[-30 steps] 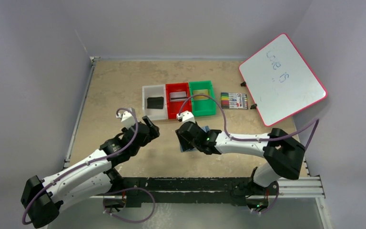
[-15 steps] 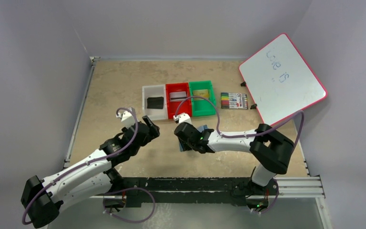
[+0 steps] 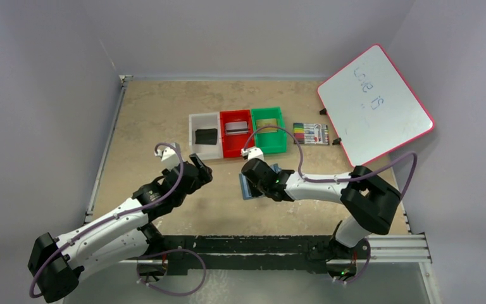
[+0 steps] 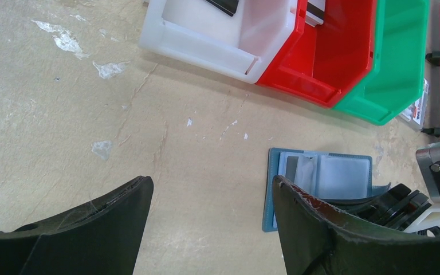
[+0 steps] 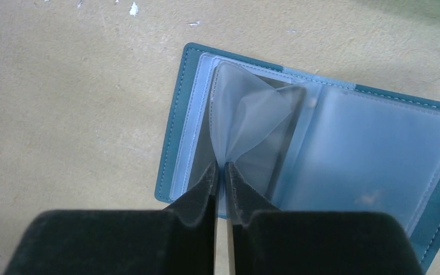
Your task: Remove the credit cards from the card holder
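Closest to me, my left gripper (image 4: 212,183) hangs well above the table (image 4: 63,114) with its jaws spread wide and nothing between them, parked a little to the left of the card holder (image 4: 321,177). Over on the right, my right gripper (image 5: 222,169) has its fingers pinched almost together on a clear pocket (image 5: 246,109), and that thin leaf is puckered and pulled up off the spread wallet. The holder lies flat with its covers apart, mid-table, just in front of the bins. So I'm in the step of working into a sleeve, and I've got plastic, not a card. There's a dark patch under the lifted leaf that may be a card; I can't be sure from here. For the next move I judge I need the left arm to come in and pin the teal cover, or the whole wallet will likely lift with the leaf; then I'd have to find the card's edge itself. Farther back, the white bin (image 4: 200,46) holds a black card (image 3: 206,135), the red bin (image 4: 321,80) a grey card (image 3: 236,128), and the green bin (image 4: 389,86) stands beside them. Beyond lie the markers (image 3: 310,133) and the propped whiteboard (image 3: 373,104).
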